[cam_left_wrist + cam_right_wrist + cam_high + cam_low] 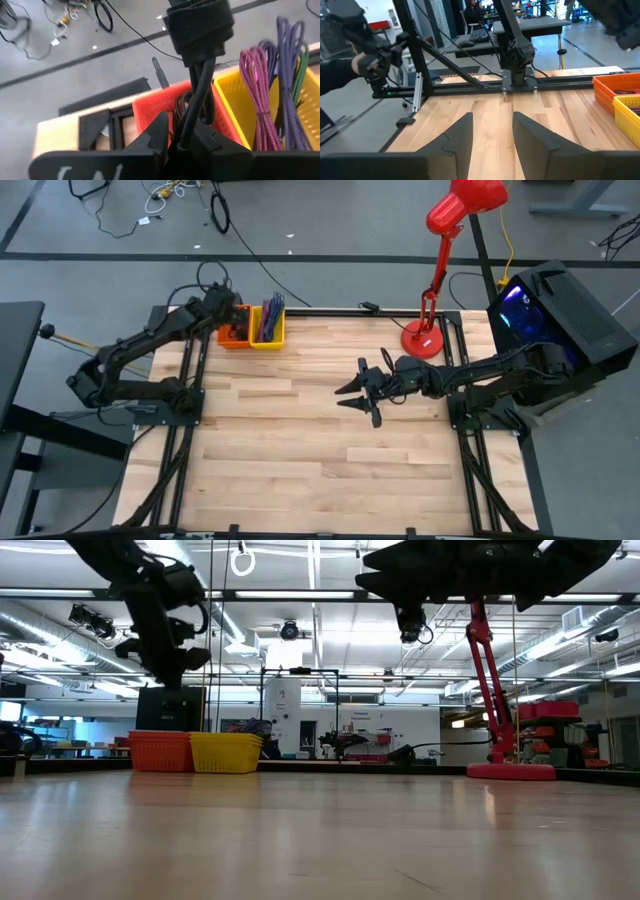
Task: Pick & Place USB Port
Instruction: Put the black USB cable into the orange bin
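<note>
The left hand hangs over the orange basket, closed on a black USB port with its cable; beside it the yellow basket holds cables; the right hand hovers open above the table

Red desk lamp on table's far right edge, black PC beside.

Black USB port, cable dangling, held upright above orange basket.
</note>
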Robot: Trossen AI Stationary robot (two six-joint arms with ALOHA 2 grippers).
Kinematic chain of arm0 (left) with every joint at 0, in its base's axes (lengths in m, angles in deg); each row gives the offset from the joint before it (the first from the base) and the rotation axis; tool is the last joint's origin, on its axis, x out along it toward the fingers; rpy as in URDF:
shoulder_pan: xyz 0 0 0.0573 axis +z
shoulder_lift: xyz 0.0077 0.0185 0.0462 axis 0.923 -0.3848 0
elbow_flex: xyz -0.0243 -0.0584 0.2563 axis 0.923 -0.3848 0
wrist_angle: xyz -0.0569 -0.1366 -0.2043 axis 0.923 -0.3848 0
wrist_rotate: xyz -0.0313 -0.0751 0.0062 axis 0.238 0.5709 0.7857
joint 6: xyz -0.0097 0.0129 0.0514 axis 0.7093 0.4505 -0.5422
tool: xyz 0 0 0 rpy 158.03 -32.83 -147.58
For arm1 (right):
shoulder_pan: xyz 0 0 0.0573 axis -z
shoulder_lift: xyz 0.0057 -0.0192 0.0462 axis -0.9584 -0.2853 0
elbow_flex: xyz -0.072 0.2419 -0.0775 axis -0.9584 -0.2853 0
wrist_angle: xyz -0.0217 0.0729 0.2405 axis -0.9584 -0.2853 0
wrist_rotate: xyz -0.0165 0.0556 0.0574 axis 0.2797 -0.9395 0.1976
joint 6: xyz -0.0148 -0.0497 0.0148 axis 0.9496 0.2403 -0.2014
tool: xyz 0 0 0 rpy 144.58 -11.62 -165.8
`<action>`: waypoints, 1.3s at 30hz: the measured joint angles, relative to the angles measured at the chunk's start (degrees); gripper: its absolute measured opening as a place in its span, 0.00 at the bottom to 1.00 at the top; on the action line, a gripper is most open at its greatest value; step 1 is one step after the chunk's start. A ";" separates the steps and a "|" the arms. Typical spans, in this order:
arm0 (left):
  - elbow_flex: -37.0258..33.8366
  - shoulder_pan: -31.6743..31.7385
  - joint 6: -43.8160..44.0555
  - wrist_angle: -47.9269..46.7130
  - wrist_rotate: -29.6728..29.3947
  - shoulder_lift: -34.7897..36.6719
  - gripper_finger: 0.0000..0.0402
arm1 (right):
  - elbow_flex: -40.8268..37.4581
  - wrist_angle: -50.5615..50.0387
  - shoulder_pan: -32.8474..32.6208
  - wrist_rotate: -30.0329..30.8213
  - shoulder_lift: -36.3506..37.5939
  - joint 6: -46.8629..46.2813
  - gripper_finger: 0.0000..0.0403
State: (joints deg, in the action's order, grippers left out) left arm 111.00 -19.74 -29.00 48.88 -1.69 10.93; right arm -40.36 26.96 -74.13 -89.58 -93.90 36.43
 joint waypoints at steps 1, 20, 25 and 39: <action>-1.15 0.40 0.25 0.82 0.71 -0.01 0.11 | 0.00 0.00 -0.13 0.01 0.00 0.01 0.35; -21.40 3.70 5.49 28.12 6.00 -0.03 0.11 | 0.02 0.02 -0.15 0.03 0.00 0.05 0.35; -23.55 3.70 6.92 33.69 7.50 -0.03 0.11 | 0.02 0.04 -0.15 0.05 0.00 0.03 0.35; -23.55 3.69 10.43 33.07 6.32 -0.04 0.12 | 0.02 0.04 -0.24 0.03 0.00 -0.06 0.35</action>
State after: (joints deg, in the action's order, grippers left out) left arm 87.45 -16.05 -18.56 81.95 4.63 10.89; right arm -40.34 27.00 -74.37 -89.54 -93.90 36.37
